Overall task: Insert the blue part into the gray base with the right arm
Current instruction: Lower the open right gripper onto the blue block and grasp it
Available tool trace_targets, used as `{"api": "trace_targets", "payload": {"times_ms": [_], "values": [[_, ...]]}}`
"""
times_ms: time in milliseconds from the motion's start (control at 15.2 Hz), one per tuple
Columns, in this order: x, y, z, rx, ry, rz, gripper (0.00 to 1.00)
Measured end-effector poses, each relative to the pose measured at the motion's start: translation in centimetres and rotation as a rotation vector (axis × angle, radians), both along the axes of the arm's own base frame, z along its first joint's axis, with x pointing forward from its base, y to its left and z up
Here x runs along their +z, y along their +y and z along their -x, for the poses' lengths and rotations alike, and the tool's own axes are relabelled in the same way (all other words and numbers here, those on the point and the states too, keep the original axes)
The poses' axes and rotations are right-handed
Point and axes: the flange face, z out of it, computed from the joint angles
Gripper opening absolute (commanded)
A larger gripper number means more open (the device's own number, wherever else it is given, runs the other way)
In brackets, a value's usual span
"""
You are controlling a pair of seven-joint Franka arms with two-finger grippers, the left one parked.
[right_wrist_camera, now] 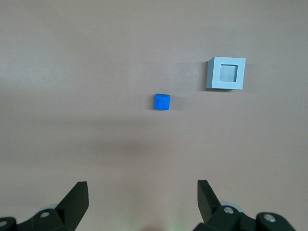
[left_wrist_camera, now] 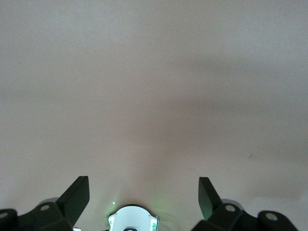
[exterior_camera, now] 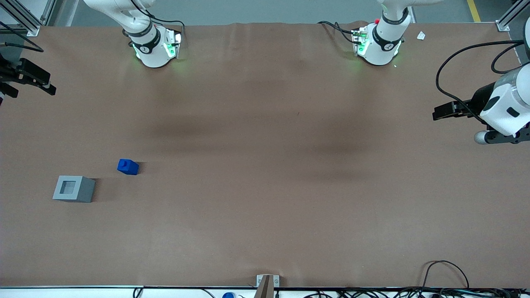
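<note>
The blue part [exterior_camera: 128,167] [right_wrist_camera: 162,102] stands on the brown table with its stud up. Close beside it, a little nearer the front camera, sits the gray base [exterior_camera: 74,188] [right_wrist_camera: 226,73] with its square recess facing up and nothing in it. The two are apart. My right gripper [exterior_camera: 49,87] [right_wrist_camera: 143,185] hangs high at the working arm's end of the table, farther from the front camera than both blocks. It is open and holds nothing; its black fingers [right_wrist_camera: 77,197] stand wide apart.
Two white arm bases [exterior_camera: 153,45] [exterior_camera: 379,43] stand along the table's edge farthest from the front camera. A small white scrap [exterior_camera: 421,35] lies near one. A metal bracket [exterior_camera: 267,283] and cables [exterior_camera: 445,273] sit at the front edge.
</note>
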Motion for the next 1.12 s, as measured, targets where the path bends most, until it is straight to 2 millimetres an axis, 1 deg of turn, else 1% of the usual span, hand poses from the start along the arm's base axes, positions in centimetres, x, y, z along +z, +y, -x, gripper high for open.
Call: {"api": "trace_targets", "payload": {"times_ms": [395,526,592,658,789,987,1118], "values": [[0.0,-0.1,-0.1,-0.001,-0.006,0.0,1.0],[-0.6,-0.7,-0.8,-0.014,-0.015,0.002,1.0],[-1.3,-1.2,-1.4,-0.025,-0.018,0.003,1.0],[-2.2,-1.8,-2.0,-0.035,-0.011,0.004,1.0],[-4.8,-2.5,-3.3,-0.048,0.028,0.006,1.0],[-9.9,-3.1,-5.7,-0.059,0.061,0.01,1.0],[-13.4,-3.1,-6.9,-0.06,0.064,0.013,1.0]]}}
